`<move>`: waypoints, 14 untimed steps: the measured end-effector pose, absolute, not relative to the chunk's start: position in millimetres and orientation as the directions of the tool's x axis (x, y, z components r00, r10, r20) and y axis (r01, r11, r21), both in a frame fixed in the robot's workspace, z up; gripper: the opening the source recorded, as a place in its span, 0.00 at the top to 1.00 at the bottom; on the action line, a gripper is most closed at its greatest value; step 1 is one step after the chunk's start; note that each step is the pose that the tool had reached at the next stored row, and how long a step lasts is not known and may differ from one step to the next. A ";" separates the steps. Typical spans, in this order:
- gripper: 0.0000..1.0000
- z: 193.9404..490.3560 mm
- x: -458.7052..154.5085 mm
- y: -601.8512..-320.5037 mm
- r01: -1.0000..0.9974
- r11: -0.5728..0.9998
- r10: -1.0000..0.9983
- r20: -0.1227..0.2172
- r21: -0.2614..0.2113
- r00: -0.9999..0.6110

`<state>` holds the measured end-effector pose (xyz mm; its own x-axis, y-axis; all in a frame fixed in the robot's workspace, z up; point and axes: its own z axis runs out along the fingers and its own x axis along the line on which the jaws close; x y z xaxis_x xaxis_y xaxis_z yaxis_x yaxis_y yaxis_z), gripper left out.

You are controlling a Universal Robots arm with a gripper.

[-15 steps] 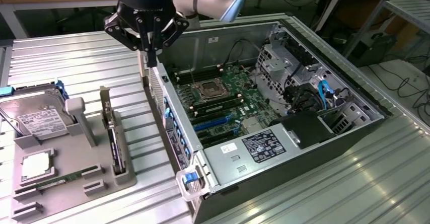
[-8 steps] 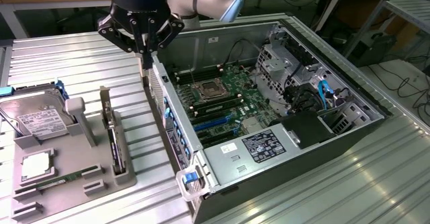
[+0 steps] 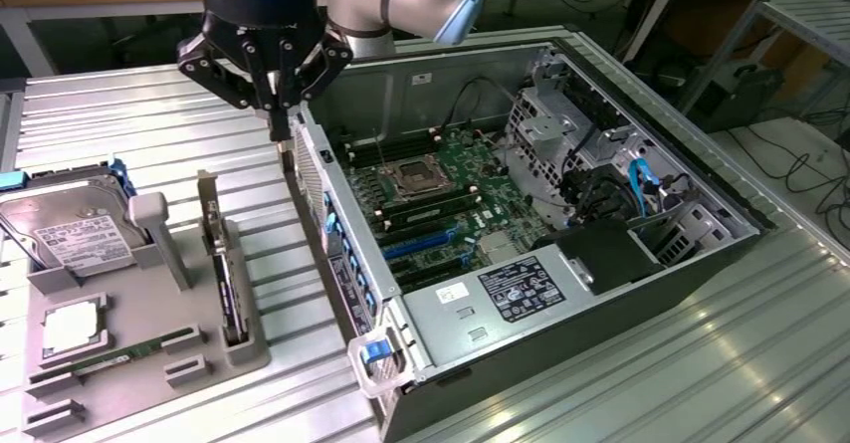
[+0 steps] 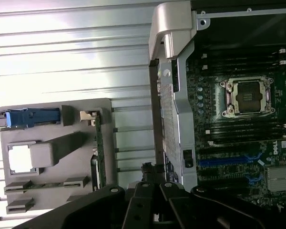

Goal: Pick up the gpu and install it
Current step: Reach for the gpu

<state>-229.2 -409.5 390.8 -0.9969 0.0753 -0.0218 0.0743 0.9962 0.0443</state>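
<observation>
My gripper hangs pinched fully closed on nothing, just above the open computer case's side wall. The gpu stands on edge in the grey tray beside that case. If I descend like this, I risk clipping the wall or the card's top edge.

The gpu is seen standing on edge in the gray holder, beside the open computer case on the table.
</observation>
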 end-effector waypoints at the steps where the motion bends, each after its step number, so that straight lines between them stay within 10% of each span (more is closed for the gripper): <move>1: 0.89 390.8 -230.4 -409.8 0.074 0.996 0.075 -0.022 0.044 -0.997; 14: 0.89 390.2 -249.6 -413.7 0.074 0.996 0.075 -0.022 0.044 -0.997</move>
